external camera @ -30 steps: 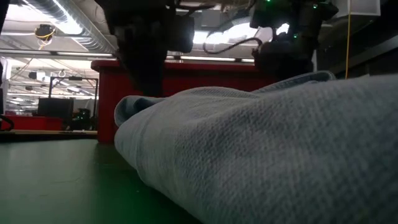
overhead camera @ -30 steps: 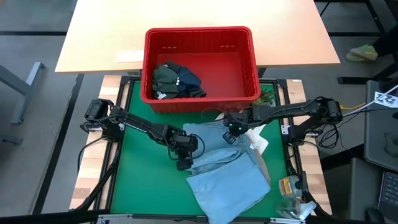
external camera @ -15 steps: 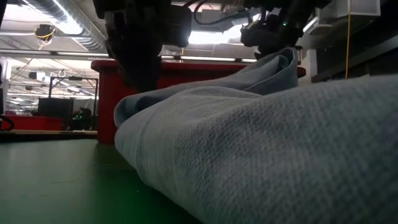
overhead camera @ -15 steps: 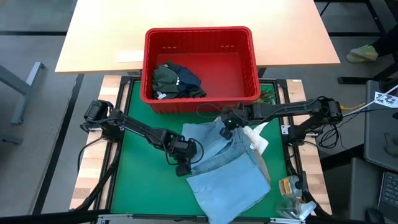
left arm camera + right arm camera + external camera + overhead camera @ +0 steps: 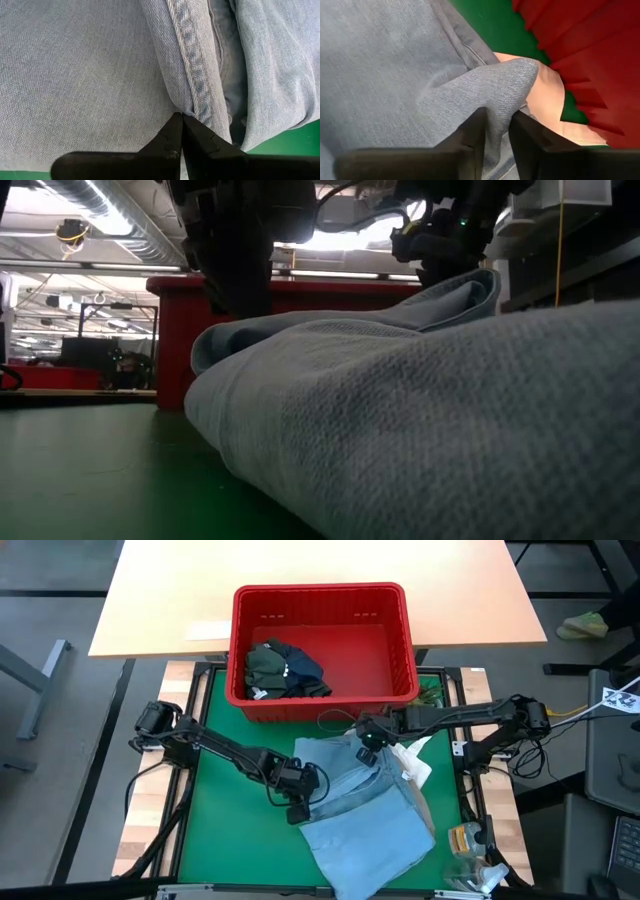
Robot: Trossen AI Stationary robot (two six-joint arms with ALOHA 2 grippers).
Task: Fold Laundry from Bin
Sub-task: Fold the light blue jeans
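Both arms are down on the light blue shirt (image 5: pixel 365 810), which lies spread across the green mat (image 5: pixel 225 830) on the bench, just in front of the red bin (image 5: pixel 322 600). The left end effector (image 5: pixel 298 808) sits at the shirt's left edge, and in the left wrist view (image 5: pixel 181 131) its two dark fingers are clenched tight together, their tips pinching a thick stitched seam of the blue cloth. Over on the far side, the right end effector (image 5: pixel 368 736) is at the shirt's upper edge, close to the bin's front wall. The right wrist view (image 5: pixel 496 131) shows its fingers slightly parted with a fold of the blue fabric running between them, so it is grasping the shirt there. A beige garment (image 5: pixel 547 95) peeks out from under that raised fold, right by the red wall. From the low view the shirt (image 5: pixel 420 430) bulks up large in the foreground, one flap lifted under the right arm, the bin (image 5: pixel 170 330) behind it. Inside the bin, a dark olive-green garment (image 5: pixel 265 665) and the navy shorts (image 5: pixel 300 668) lie bunched against the left wall. A white tote bag (image 5: pixel 415 762) shows at the shirt's right edge
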